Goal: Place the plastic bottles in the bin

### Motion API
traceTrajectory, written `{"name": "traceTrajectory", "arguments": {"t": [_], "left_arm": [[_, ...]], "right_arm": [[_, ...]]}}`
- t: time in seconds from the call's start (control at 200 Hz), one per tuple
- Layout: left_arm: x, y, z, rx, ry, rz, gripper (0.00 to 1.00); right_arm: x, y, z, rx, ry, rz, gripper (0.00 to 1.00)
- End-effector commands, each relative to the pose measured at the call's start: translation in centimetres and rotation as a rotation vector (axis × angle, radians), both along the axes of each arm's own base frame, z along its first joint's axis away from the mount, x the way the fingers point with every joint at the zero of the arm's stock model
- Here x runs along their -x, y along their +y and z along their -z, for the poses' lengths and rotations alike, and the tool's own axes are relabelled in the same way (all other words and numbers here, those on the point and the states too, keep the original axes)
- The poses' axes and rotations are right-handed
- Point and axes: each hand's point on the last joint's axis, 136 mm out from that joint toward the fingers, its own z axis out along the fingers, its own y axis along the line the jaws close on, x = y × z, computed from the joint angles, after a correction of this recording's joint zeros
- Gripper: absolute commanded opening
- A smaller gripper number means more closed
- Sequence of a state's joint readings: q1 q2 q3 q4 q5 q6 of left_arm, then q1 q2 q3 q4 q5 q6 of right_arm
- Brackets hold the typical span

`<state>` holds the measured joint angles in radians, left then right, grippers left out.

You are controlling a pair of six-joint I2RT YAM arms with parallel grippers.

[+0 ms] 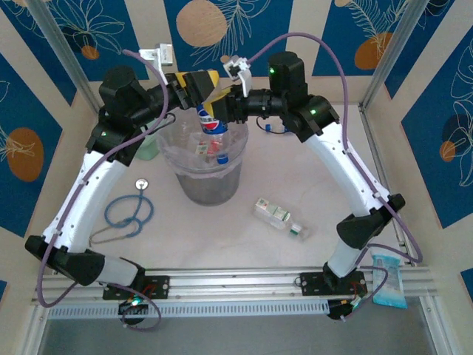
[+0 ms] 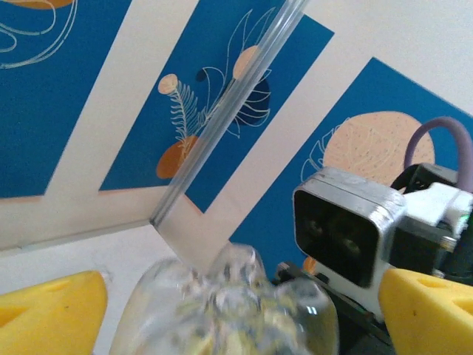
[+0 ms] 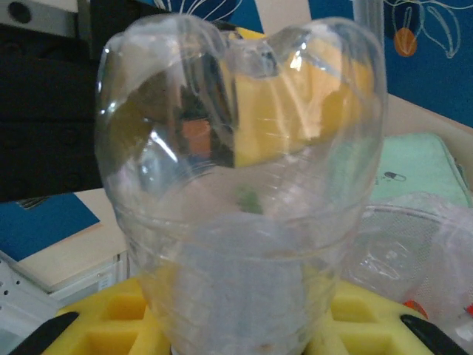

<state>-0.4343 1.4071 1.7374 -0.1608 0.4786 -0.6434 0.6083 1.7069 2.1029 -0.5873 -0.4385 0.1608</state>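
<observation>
Two claws meet over the bin's mouth. The right gripper (image 3: 247,325) has its yellow fingers (image 3: 366,307) pressed against both sides of the Pepsi bottle (image 1: 211,123), which is clear, with the Pepsi roundel on a blue label. It hangs base-up just above the bin (image 1: 185,188). The left gripper (image 2: 244,303) stands wide, its pads (image 2: 52,307) flanking the bottle's base. Several dropped bottles (image 1: 211,148) lie inside the bin. A second bottle (image 1: 279,217), its green-and-white label too small to read, lies on the table (image 1: 222,237), well apart.
</observation>
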Motion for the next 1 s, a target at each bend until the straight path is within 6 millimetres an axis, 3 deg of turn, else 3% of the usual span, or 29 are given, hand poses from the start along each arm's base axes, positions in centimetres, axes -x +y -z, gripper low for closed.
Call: {"name": "traceTrajectory", "arguments": {"t": [0.0, 0.21, 0.305, 0.42, 0.505, 0.585, 0.7, 0.83, 0.996], "left_arm": [[0.0, 0.0, -0.7, -0.017, -0.031, -0.010, 0.82], [-0.5, 0.1, 0.0, -0.049, -0.036, -0.048, 0.56], [-1.1, 0.2, 0.1, -0.055, -0.042, -0.070, 0.44], [-2.0, 0.5, -0.2, -0.061, -0.071, -0.115, 0.34], [-2.8, 1.1, -0.3, -0.082, -0.091, -0.165, 0.32], [-3.2, 1.7, -0.7, -0.105, -0.120, -0.213, 0.31], [-3.5, 2.4, -0.7, -0.142, -0.142, -0.261, 0.29], [-4.5, 2.2, 1.2, -0.176, -0.120, -0.276, 0.26], [-5.6, 1.3, 5.4, -0.224, -0.063, -0.250, 0.23]], "right_arm": [[0.4, 0.2, -0.4, 0.005, -0.018, -0.027, 0.14], [-0.6, 0.4, -0.9, 0.001, -0.049, 0.001, 0.13], [-1.2, 0.6, -1.5, -0.006, -0.067, 0.007, 0.19], [-1.9, 0.6, -2.1, -0.002, -0.078, 0.016, 0.36], [-2.2, 0.1, -2.4, 0.011, -0.074, 0.029, 0.60], [-2.6, -1.2, -2.3, 0.041, -0.061, 0.066, 0.77], [-2.8, -3.9, -1.9, 0.068, -0.031, 0.131, 0.88], [-2.8, -7.1, -1.3, 0.068, -0.016, 0.217, 0.89], [-2.4, -11.3, -0.5, 0.045, 0.012, 0.320, 0.89]]}}
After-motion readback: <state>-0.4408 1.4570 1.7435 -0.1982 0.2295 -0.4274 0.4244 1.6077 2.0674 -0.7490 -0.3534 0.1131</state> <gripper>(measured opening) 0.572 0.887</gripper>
